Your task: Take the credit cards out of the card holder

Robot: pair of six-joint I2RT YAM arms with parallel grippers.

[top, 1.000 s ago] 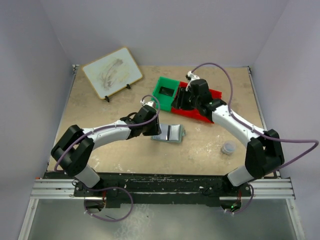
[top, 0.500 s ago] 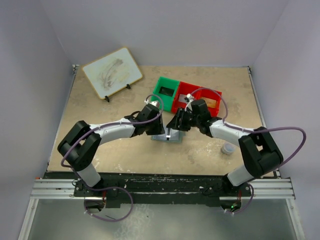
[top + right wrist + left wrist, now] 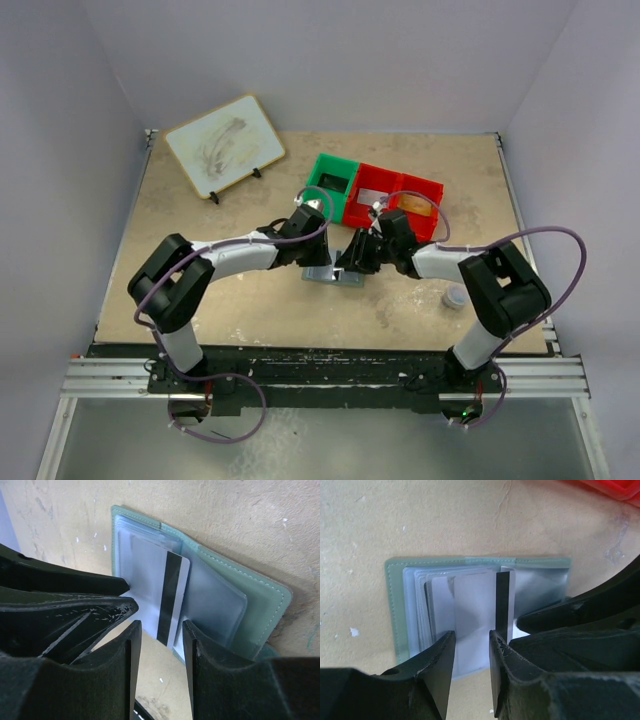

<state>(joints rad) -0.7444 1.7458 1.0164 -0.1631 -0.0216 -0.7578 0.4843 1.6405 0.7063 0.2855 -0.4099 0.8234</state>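
Matt stitched card holder [image 3: 394, 605], glossy clear sleeves [image 3: 536, 586] (plastic), scuffed black fingers [image 3: 437, 676]

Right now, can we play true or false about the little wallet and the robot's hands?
1. The wallet lies open. True.
2. A card with a black stripe pokes out of the wallet. True.
3. The wallet sits inside a bin. False: it lies on the table, nearer the robot than the green bin.
4. The right gripper hangs far from the wallet. False: it is right at the wallet, opposite the left gripper.
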